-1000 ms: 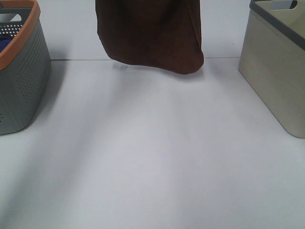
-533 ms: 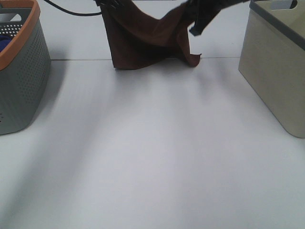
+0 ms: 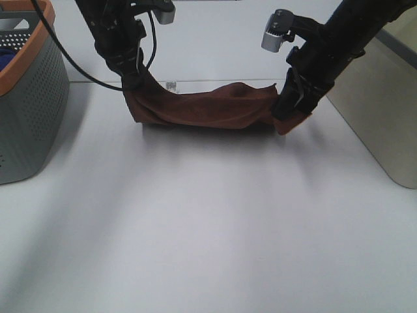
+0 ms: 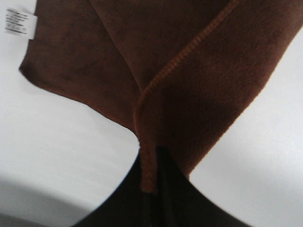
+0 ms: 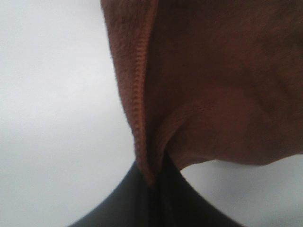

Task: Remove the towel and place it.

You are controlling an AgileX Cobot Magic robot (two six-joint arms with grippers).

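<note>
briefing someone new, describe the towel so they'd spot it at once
On the white table, look between the orange-rimmed grey basket and the beige bin. The towel sags there, held at its ends by the left gripper and right gripper. It is the only reddish-brown cloth, with a small white tag.

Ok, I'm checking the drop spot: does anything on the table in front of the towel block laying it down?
Nothing visible. The left gripper and right gripper hold the towel by its ends; the table in front of it is bare, and the grey basket and beige bin stand off to the sides.
</note>
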